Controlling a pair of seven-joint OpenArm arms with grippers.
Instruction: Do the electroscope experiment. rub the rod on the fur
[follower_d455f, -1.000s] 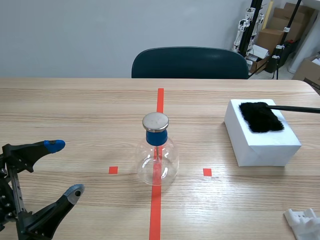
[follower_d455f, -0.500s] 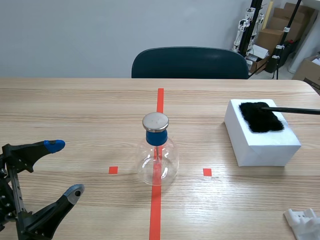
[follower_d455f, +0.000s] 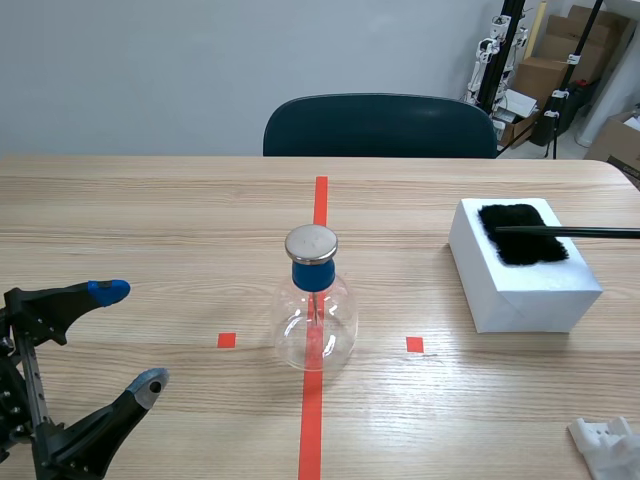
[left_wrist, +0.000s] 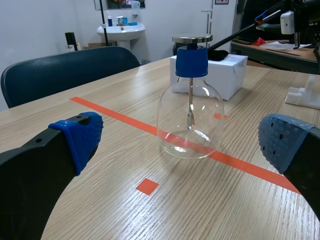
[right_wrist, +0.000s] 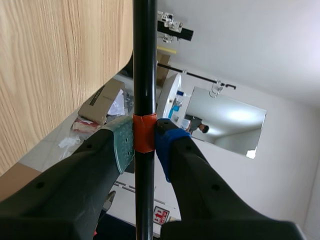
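Scene view: rod lower on fur

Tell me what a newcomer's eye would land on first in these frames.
A metal-capped glass flask stands in the middle of the table. At the right, a black rod lies across the black fur on a white box, with the right jaws shut on the rod's orange band. The left jaws sit open, low at the near left.
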